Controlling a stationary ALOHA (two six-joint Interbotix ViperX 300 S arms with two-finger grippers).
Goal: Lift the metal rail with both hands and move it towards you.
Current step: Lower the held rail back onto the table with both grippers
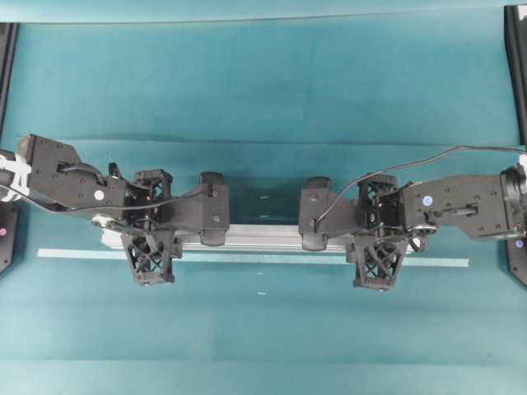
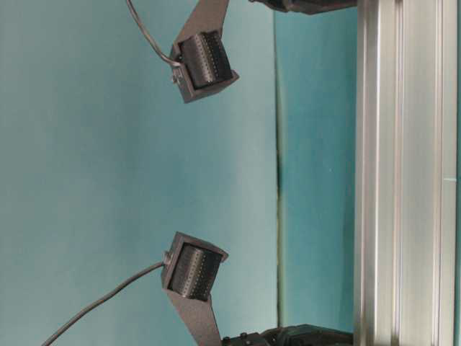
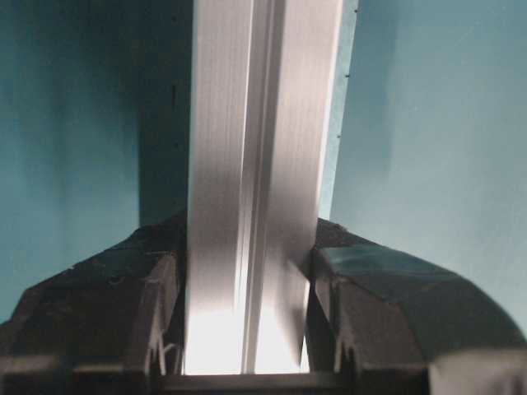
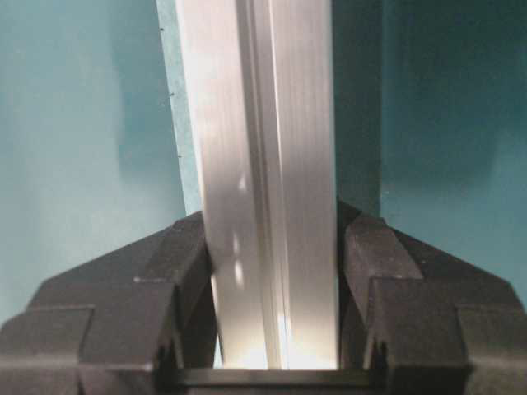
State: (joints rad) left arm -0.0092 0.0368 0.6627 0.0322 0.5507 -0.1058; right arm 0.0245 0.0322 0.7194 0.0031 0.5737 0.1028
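Observation:
The metal rail (image 1: 263, 237) is a long grooved silver bar lying left to right across the teal cloth. My left gripper (image 1: 151, 226) is shut on it near its left end, one lattice finger on each side. My right gripper (image 1: 377, 234) grips it near the right end the same way. In the left wrist view the rail (image 3: 255, 164) runs up from between the jaws of the left gripper (image 3: 247, 313), both pressed to its sides. The right wrist view shows the rail (image 4: 263, 123) clamped in the right gripper (image 4: 276, 288). A dark shadow lies beside the rail in both wrist views.
A thin pale-blue tape strip (image 1: 74, 254) runs along the cloth just in front of the rail. Black frame posts (image 1: 515, 66) stand at the table's side edges. In the table-level view the rail (image 2: 403, 173) fills the right side, with the two wrist cameras (image 2: 193, 270) beside it.

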